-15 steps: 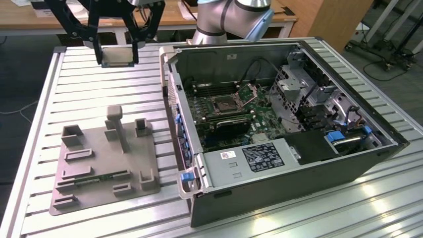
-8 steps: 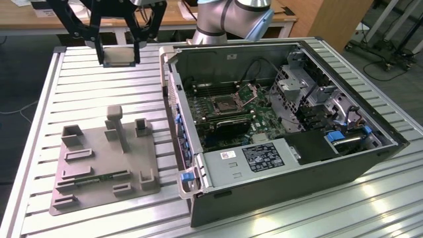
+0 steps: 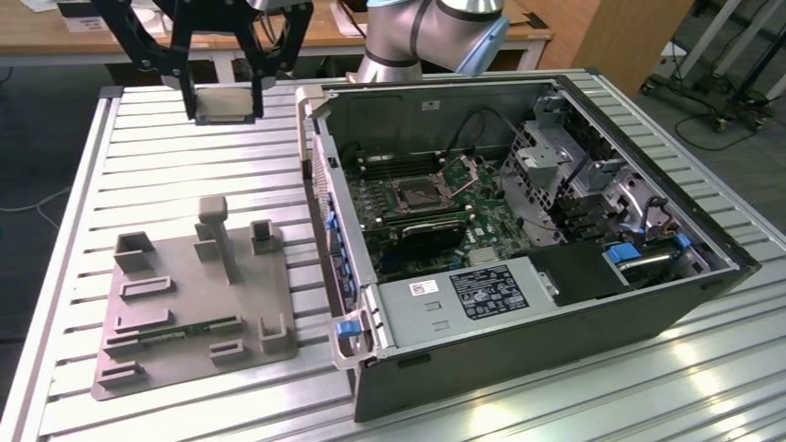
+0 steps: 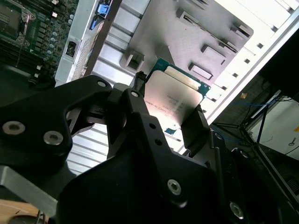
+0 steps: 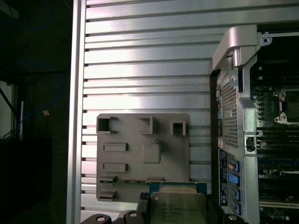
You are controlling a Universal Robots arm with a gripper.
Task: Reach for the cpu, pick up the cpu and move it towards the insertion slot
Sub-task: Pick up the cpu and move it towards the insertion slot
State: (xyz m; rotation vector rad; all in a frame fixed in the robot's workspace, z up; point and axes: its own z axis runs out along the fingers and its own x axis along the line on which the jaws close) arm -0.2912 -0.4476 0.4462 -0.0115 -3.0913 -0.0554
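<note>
cpu (image 4: 174, 99) clamped btwn pincer (image 4: 169, 112) fingers.

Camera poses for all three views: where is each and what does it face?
Exterior view: off the arm, above the table, facing the open case, slot, grey tray; hand holds the cpu aloft.
Second wrist view: behind the hand, along the cpu.
First wrist view: on the wrist, looking down at the tray.
Both wrist views share cpu and tray.

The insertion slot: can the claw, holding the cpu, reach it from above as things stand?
Probably yes. The claw grips the cpu above the table, beside the open case. The insertion slot lies uncovered, its bracket raised, with nothing seen above it.
</note>
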